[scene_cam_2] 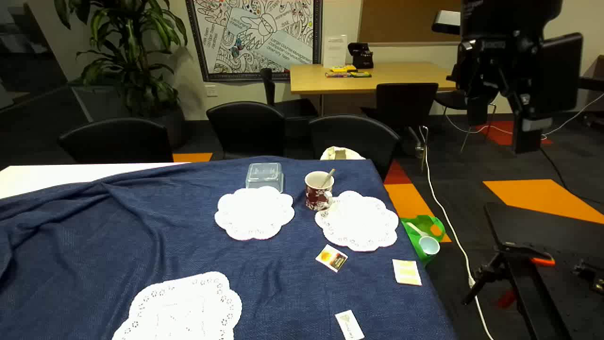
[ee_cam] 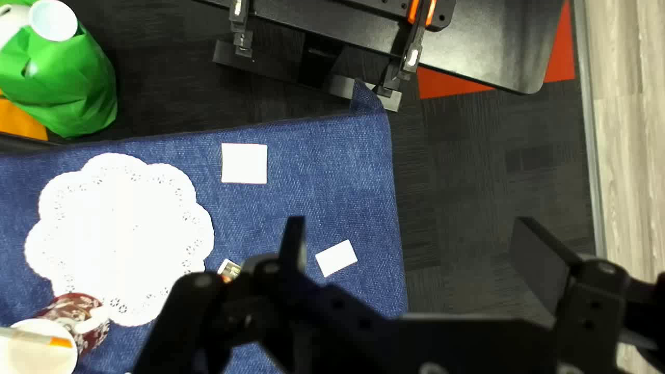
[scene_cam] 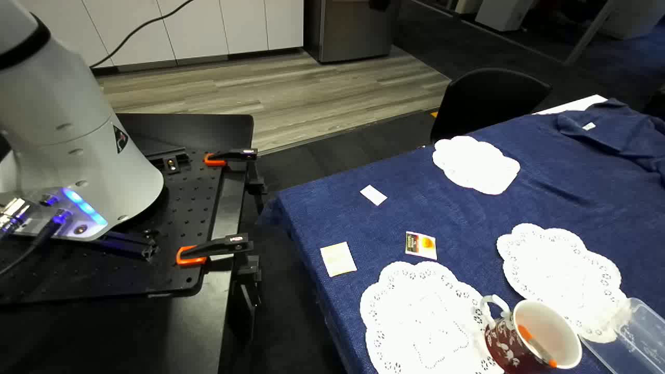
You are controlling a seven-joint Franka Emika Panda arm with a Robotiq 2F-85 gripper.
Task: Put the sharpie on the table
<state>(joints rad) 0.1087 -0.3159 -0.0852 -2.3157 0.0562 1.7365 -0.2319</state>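
A slim marker with a grey barrel and orange ends, seemingly the sharpie (scene_cam: 538, 347), leans inside a red-and-white floral mug (scene_cam: 503, 340). The marker also shows in the wrist view (ee_cam: 31, 336) and in an exterior view (scene_cam_2: 329, 177). The mug stands on the table (scene_cam: 447, 213), which is draped in navy cloth, beside a white doily. My gripper (scene_cam_2: 502, 125) is high up, to the side of the table. In the wrist view my gripper (ee_cam: 409, 221) is open and empty, its fingers wide apart over the table edge and floor. The mug is at that view's lower left.
Several white doilies (scene_cam_2: 255, 212) and small cards (scene_cam: 374, 195) lie on the cloth. A clear plastic box (scene_cam_2: 265, 175) stands near the mug. A green bag (ee_cam: 62, 83) is beside the table. The black bench has orange clamps (scene_cam: 192, 255). Black chairs (scene_cam_2: 351, 137) stand around.
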